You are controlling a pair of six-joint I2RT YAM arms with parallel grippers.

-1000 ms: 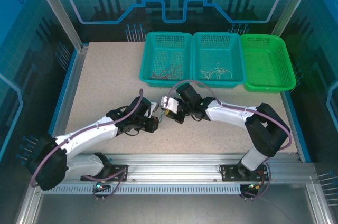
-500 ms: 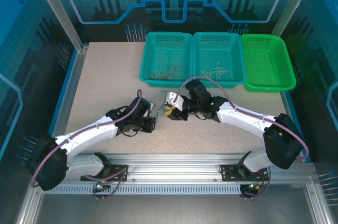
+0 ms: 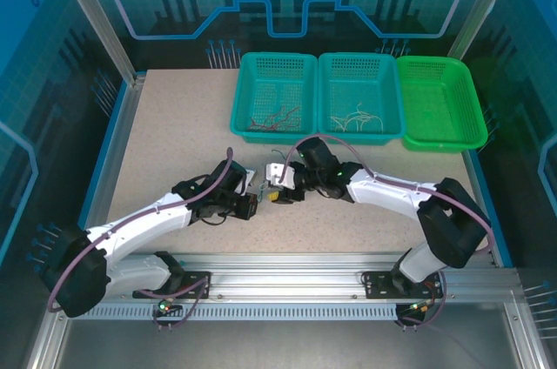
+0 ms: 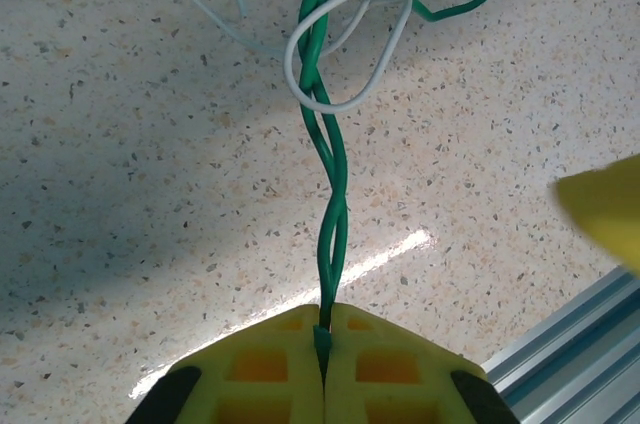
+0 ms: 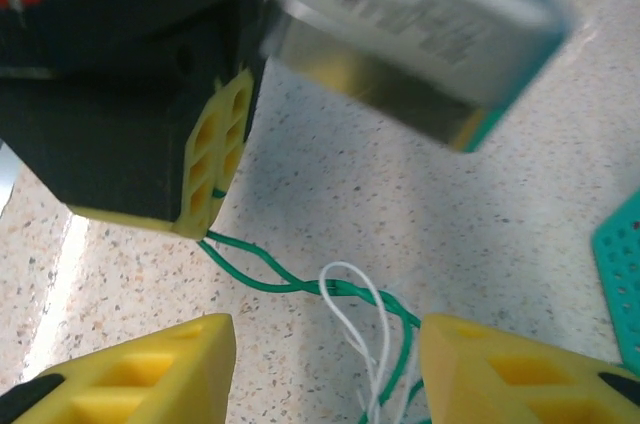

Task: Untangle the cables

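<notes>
Tabletop of speckled beige laminate (image 3: 174,143) is seen spread beneath both arms. Along its far edge three plastic mesh baskets are lined up side by side: a teal left basket (image 3: 261,82), a teal middle basket (image 3: 359,77) and a bright green right basket (image 3: 439,95). Thin red wires (image 3: 274,117) are heaped in the teal left basket, and thin whitish wires (image 3: 357,117) in the teal middle basket.

The white left arm (image 3: 148,217) and white right arm (image 3: 392,188) are stretched toward each other near the middle of the tabletop, in front of the teal left basket. The left end effector (image 4: 325,339) is closed tight on the end of a twisted dark green cable (image 4: 330,174), which is pinched between its yellow pads and drawn out straight. The right end effector (image 5: 325,354) is held wide apart, with one yellow finger placed on either side of the tangle.

A thin whitish cable (image 4: 345,84) is looped around the far part of the green twist. The tangle is found between the two end effectors, low over the tabletop; whether it rests on the surface cannot be told.
</notes>
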